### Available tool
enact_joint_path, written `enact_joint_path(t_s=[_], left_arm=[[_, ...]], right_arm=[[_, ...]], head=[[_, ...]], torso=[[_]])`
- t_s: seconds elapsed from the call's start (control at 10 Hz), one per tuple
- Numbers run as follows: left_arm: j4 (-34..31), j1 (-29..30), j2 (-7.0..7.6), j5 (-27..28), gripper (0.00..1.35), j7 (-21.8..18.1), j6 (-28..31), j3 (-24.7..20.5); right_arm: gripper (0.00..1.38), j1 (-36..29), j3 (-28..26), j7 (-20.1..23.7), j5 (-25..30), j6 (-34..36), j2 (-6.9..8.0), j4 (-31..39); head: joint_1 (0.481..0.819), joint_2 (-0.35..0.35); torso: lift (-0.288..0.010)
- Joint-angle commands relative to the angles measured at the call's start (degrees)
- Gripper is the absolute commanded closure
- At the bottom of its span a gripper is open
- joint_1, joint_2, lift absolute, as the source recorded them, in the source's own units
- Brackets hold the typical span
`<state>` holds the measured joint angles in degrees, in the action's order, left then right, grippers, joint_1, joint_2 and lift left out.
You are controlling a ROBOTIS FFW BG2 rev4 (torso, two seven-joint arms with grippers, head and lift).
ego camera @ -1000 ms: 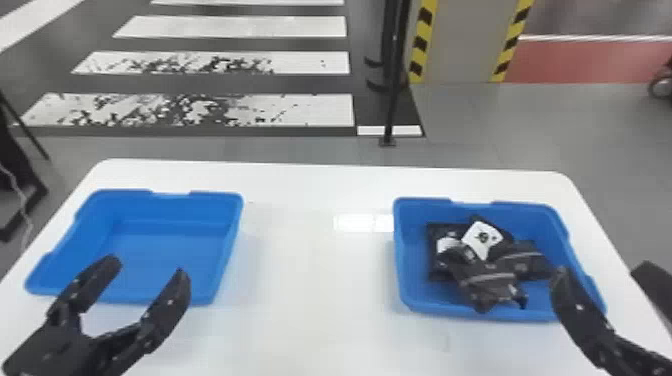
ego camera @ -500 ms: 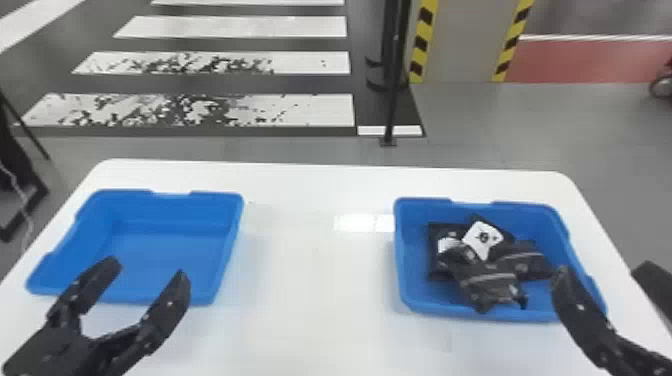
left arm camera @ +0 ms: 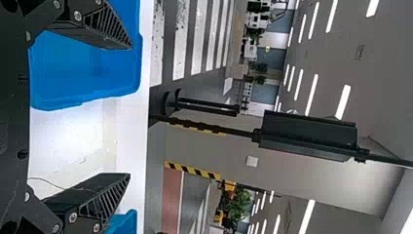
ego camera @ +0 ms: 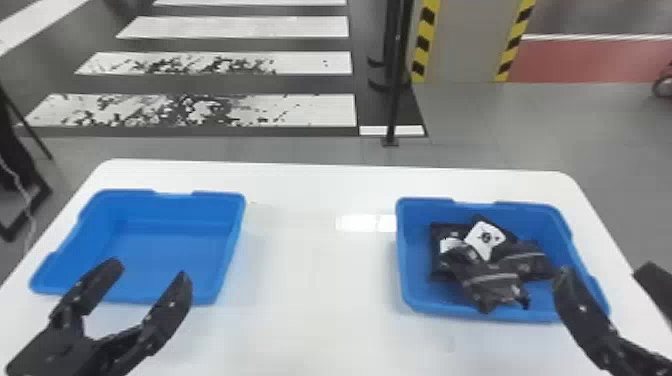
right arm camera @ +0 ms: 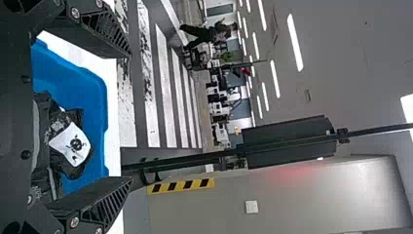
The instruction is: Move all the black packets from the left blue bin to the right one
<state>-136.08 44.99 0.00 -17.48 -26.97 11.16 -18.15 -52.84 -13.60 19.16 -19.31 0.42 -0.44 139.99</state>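
We count two shallow blue plastic bins on one white worktop point(ego camera: 320, 280): the left bin point(ego camera: 220, 196) near the left edge, the right bin point(ego camera: 440, 310) near the right edge, both set in from the far edge, with a broad white stretch between them. Our black packets point(ego camera: 492, 282) lie overlapped in the right bin; we make out at least three, but cannot tell the full number. Two white patches show on them. We have two black hands. The left hand point(ego camera: 151, 271) is spread wide over the left bin's near rim. The right hand point(ego camera: 604, 272) is also spread, one finger over the right bin's near right corner, the other by the worktop's right edge.
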Motion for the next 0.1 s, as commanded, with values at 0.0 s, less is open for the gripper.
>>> enact_joint_path(t_s=[0.0], left_arm=[[-0.1,0.0,-0.15,0.0,0.17,0.1,-0.1,0.0]], right_arm=[[0.14,0.1,0.0,0.0,0.0,0.0,0.00,0.0]], head=[[0.695,0.013]], torso=[[-0.150]])
